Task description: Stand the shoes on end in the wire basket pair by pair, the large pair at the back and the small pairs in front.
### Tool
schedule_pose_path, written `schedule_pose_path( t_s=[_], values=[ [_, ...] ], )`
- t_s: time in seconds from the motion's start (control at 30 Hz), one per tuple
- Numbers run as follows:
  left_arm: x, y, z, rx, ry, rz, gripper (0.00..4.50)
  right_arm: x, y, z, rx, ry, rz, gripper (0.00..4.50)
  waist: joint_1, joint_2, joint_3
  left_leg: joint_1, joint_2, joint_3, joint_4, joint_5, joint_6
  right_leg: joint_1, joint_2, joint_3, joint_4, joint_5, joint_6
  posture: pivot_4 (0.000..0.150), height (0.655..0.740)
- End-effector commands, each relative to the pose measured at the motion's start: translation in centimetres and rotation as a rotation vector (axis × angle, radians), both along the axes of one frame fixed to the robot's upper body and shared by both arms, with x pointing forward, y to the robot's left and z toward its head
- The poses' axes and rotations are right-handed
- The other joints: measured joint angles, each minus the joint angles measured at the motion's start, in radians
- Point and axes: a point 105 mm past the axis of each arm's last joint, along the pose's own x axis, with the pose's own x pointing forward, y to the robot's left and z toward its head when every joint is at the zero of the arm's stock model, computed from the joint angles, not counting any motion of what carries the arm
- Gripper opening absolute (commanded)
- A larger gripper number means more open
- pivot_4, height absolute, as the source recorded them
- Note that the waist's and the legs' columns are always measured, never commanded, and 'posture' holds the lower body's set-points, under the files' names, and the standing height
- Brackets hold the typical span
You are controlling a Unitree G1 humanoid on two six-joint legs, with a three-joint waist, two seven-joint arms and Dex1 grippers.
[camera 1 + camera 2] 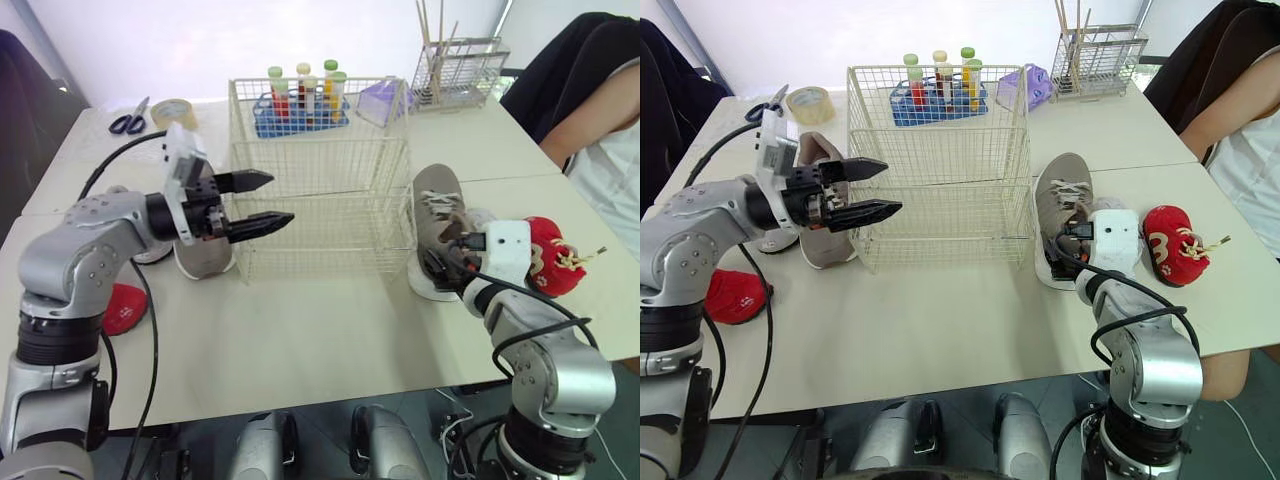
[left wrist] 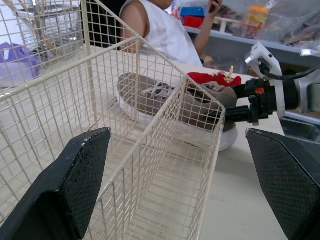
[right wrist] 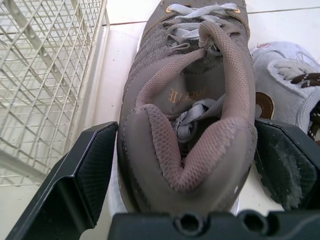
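Observation:
The white wire basket (image 1: 320,180) stands mid-table with no shoes in it. My left gripper (image 1: 282,197) hovers open at its left front corner, fingers pointing across the wire wall. Behind that gripper a large taupe shoe (image 1: 820,200) lies on the table, and a small red shoe (image 1: 125,308) lies further left. Right of the basket lies the other large taupe shoe (image 3: 185,100). My right gripper (image 3: 186,127) is open, one finger on each side of its heel. A small pale shoe (image 3: 285,75) lies against it, with another small red shoe (image 1: 550,255) beyond.
Behind the basket stand a blue rack of tubes (image 1: 300,105), a purple object (image 1: 380,100) and a wire holder with sticks (image 1: 455,70). Tape (image 1: 172,110) and scissors (image 1: 130,122) lie at the back left. A person (image 1: 600,130) sits at the right.

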Motion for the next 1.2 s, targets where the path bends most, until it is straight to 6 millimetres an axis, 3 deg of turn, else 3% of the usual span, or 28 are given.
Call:
schedule_pose_path(
  t_s=[0.03,0.23,0.33,0.5,0.6,0.8,1.03,1.2],
  values=[
    [-0.5,0.4,1.1,-0.006,-0.046,0.011,4.50,0.0,0.2,-1.5,0.005,0.062,0.012,3.72,0.000,0.000,0.000,0.000,0.000,0.000,0.000,0.000,0.000,0.000,0.000,0.000,0.000,0.000,0.000,0.150,0.7400],
    [-0.5,0.6,1.2,-0.007,-0.050,0.021,4.50,-0.4,0.2,-2.2,-0.015,0.090,0.025,1.16,0.001,-0.002,-0.001,0.000,0.000,0.000,0.000,0.000,0.000,0.001,0.000,0.000,0.000,0.000,0.000,0.150,0.7400],
    [-0.5,0.6,1.3,-0.006,-0.052,0.024,4.50,-0.7,0.2,-2.6,-0.018,0.114,0.029,0.26,0.003,-0.003,-0.002,0.000,0.000,-0.001,0.000,0.000,0.000,0.001,0.000,0.000,-0.001,0.000,0.000,0.150,0.7400],
    [-0.4,0.6,1.3,-0.006,-0.053,0.026,4.50,-0.9,-0.3,-2.1,-0.032,0.094,0.000,0.22,0.005,-0.004,-0.002,0.000,0.000,-0.001,0.000,0.000,0.000,0.001,0.000,0.000,-0.001,0.000,0.000,0.150,0.7400],
    [-0.3,0.6,1.3,-0.003,-0.053,0.024,4.50,-0.3,-1.4,0.3,-0.073,0.007,-0.032,0.22,0.005,-0.003,-0.002,0.000,0.000,-0.001,0.000,0.000,0.000,0.001,0.000,-0.001,-0.001,0.000,0.000,0.150,0.7400],
    [-0.2,0.4,1.3,-0.004,-0.056,0.012,4.50,1.0,-4.1,8.0,-0.070,-0.168,-0.094,0.22,0.006,0.001,0.001,-0.002,-0.001,0.000,0.000,0.000,0.000,-0.001,-0.001,0.000,-0.001,0.000,0.000,0.150,0.7400],
    [0.1,0.0,1.4,-0.016,-0.061,-0.006,4.50,1.5,-4.4,13.1,-0.012,-0.267,-0.098,0.22,0.003,0.003,0.002,-0.003,0.000,0.000,-0.002,0.001,-0.001,-0.005,0.001,0.000,0.001,0.000,0.000,0.150,0.7400],
    [0.2,-0.4,1.7,-0.043,-0.062,-0.021,4.50,1.6,-4.7,18.2,-0.074,-0.392,-0.035,0.22,0.005,0.004,0.003,-0.004,0.000,0.002,-0.002,0.001,-0.001,-0.005,0.000,0.001,0.001,0.000,0.000,0.150,0.7400]
  ],
)
